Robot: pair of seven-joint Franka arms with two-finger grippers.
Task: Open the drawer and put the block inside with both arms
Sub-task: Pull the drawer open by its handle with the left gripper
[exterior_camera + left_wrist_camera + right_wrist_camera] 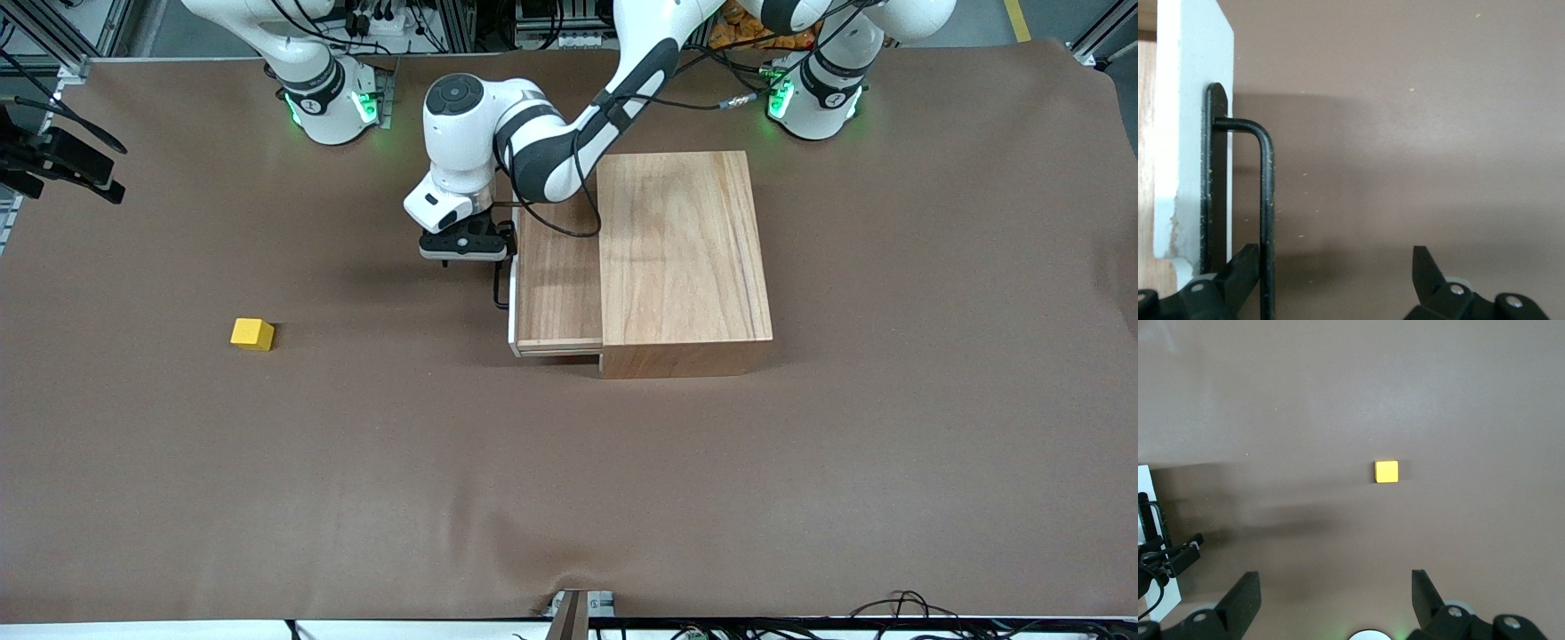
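Observation:
The drawer (557, 276) stands partly pulled out of the light-wood box (680, 240), its white front panel (1195, 127) facing the right arm's end of the table. My left gripper (464, 256) hangs open over the black bar handle (1267, 200). The bar runs between its fingers, close beside one fingertip (1245, 267), and the jaws are not closed on it. The yellow block (252, 333) lies alone on the table toward the right arm's end. My right gripper (1335, 587) is open and empty, high above the table, with the block (1387, 471) below it. In the front view this gripper shows at the left edge.
Brown cloth (569, 462) covers the whole table. The two arm bases (324, 98) (818, 98) glow green along the edge farthest from the front camera. My black right gripper (62, 160) juts in at the right arm's end. My left gripper (1171, 557) shows in the right wrist view.

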